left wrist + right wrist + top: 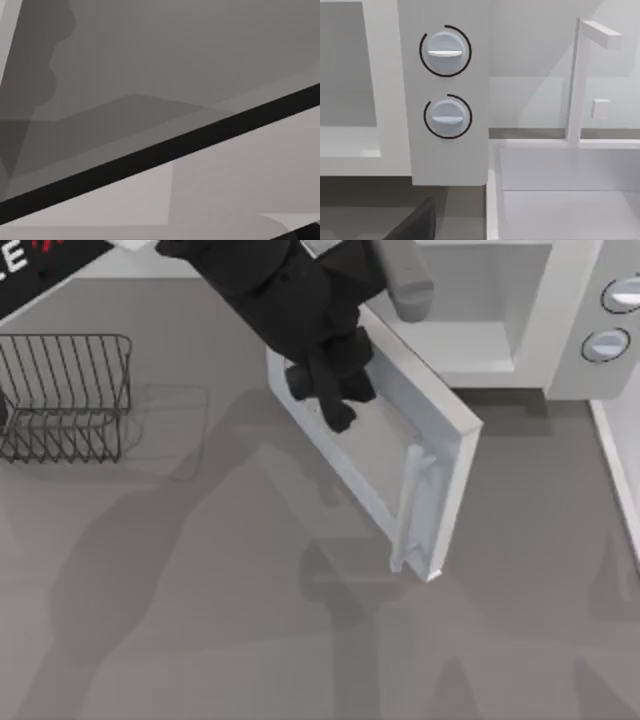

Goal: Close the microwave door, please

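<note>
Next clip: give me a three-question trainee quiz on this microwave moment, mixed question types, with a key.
1. True or false: the microwave door is fully shut against the microwave.
2. Which claw is at the door? A) left claw B) right claw
3. Fill in: in the top view, the wire rack stands on the table's ___ side.

Key: 1. False; the door stands partly open, its bar handle on the face turned away from the cavity. 2. A; it sits against the door's outer face near the hinge side. 3. Left.
</note>
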